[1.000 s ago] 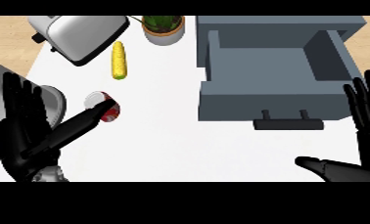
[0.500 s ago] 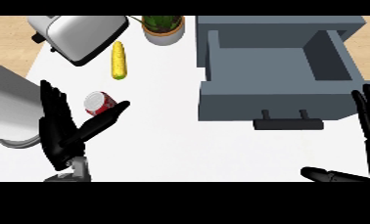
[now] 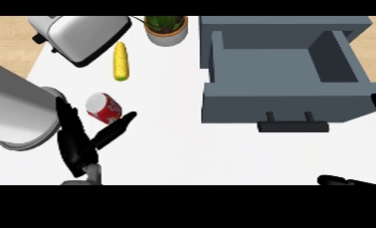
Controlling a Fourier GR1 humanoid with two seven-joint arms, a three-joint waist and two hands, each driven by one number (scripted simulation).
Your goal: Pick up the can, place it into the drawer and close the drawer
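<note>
A red can with a silver top stands upright on the white counter at the left. My left hand is open just below and beside it, fingers on its left and the thumb reaching up on its right, with nothing curled round the can. The grey drawer stands pulled open at the right, its inside bare, with a dark handle at its front. Only the fingertips of my right hand show at the lower right edge.
A silver toaster sits at the back left, a yellow corn cob lies beside it, and a potted plant stands behind. A large white cylinder fills the left edge.
My left hand has shifted right and slightly down, closing in round the can. My right hand has sunk lower, nearly out of the view. The can and drawer have not moved.
</note>
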